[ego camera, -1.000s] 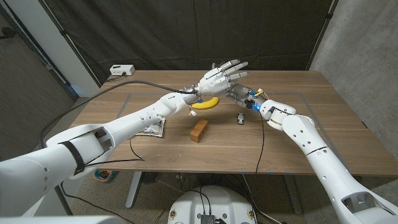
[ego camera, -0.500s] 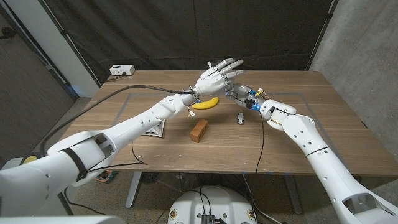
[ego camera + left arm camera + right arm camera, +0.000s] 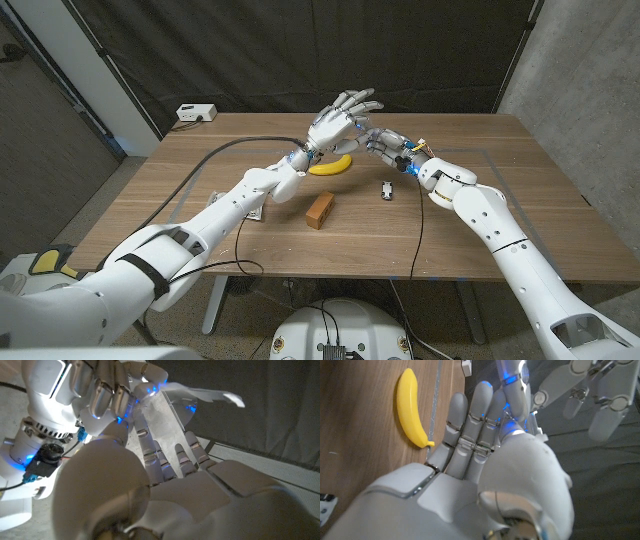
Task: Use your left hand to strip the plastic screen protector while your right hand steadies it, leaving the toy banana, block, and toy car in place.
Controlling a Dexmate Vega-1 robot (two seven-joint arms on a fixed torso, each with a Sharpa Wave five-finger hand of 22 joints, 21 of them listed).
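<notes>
Your arms are glossy white segmented shells w/ dark seams; left arm [image 3: 190, 235] has a black strap band and black cable running along it. Left hand [image 3: 335, 122] and right hand [image 3: 388, 143] are white-palmed w/ grey metal fingers, blue LEDs lit at the wrists, plus orange wiring by the right wrist.

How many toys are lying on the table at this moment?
2: a toy banana below the raised hands, and a small toy car to its right. A wooden block lies nearer.
</notes>
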